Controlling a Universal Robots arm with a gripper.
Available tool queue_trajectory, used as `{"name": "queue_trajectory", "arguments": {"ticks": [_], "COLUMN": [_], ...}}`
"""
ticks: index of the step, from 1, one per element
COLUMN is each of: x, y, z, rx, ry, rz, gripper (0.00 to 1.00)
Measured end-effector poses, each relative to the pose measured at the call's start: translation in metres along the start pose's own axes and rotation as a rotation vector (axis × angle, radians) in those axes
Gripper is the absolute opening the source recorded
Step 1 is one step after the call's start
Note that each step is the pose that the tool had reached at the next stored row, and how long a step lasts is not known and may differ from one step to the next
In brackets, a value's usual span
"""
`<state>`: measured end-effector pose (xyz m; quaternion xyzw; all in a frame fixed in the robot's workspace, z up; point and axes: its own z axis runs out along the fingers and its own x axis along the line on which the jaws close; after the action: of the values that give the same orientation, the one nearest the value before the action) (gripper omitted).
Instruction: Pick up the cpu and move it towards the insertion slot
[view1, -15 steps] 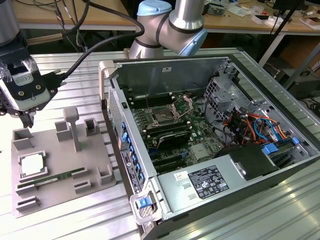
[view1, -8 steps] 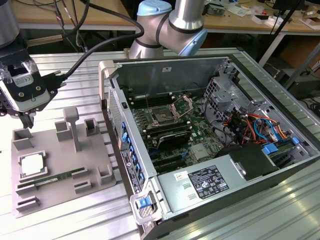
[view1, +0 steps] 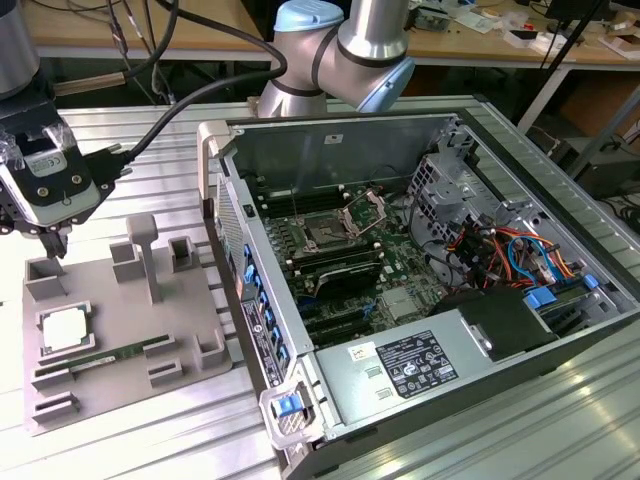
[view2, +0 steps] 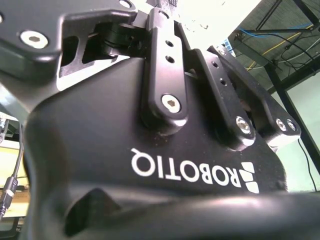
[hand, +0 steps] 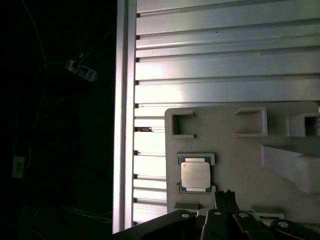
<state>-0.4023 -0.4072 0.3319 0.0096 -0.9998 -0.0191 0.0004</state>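
A ribbed aluminium table (view1: 150, 455) carries the whole setup, with cluttered workbenches behind it. The cpu (view1: 62, 330) lies flat, pale metal top up, in a corner-bracketed nest on a grey fixture plate (view1: 100, 282) at the exterior view's left; nothing touches it. In the first wrist view the cpu (hand: 195, 175) sits square in that nest on the plate (hand: 240, 160), and the table's slats (hand: 225, 65) run beyond the plate's edge.

Just beside the chip's nest, a long thin green memory stick (view1: 110, 352) rests in its own holder on the same plate. The gripper (view1: 52, 243) hangs over the plate's far corner, near the cpu but clear of it. Its jaws look pressed together with nothing between them. In the first wrist view the gripper (hand: 226, 194) tapers to a dark point close to one corner of the nest.

Well apart, toward the exterior view's right, an open computer case (view1: 330, 145) lies on its side. The insertion slot (view1: 325, 235) shows on its motherboard, metal frame raised. The arm's base (view1: 340, 40) stands behind the case.
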Motion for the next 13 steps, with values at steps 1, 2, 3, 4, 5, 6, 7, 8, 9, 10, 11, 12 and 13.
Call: {"name": "queue_trajectory", "arguments": {"ticks": [1, 2, 3, 4, 5, 6, 7, 8, 9, 10, 11, 12, 13], "x": [0.0, 0.0001, 0.0003, 0.0004, 0.0007, 0.0008, 0.001, 0.001, 0.0012, 0.0012, 0.0012, 0.0012, 0.0012], "y": [0.0, 0.0, 0.0, 0.0, -0.0001, -0.0001, -0.0001, -0.0001, -0.0001, -0.0002, -0.0002, -0.0002, -0.0002], "z": [0.0002, 0.001, 0.0013, 0.0016, 0.0023, 0.0031, 0.0039, 0.0043, 0.0047, 0.005, 0.0053, 0.0056, 0.0058], "rx": [-0.0001, -0.0001, 0.0, 0.0001, 0.0, 0.0, 0.0, 0.0001, 0.0001, 0.0, 0.0001, 0.0, 0.0], "ry": [0.0, -0.0001, 0.0001, 0.0001, -0.0001, -0.0002, 0.0, 0.0001, 0.0001, 0.0001, 0.0001, 0.0, 0.0001], "rz": [0.0, 0.0, 0.0, 0.0, 0.0, 0.0, 0.0, 0.0, 0.0, 0.0, 0.0, 0.0, 0.0], "gripper": [0.11, 0.11, 0.11, 0.11, 0.11, 0.11, 0.11, 0.11, 0.11, 0.11, 0.11, 0.11, 0.11]}}
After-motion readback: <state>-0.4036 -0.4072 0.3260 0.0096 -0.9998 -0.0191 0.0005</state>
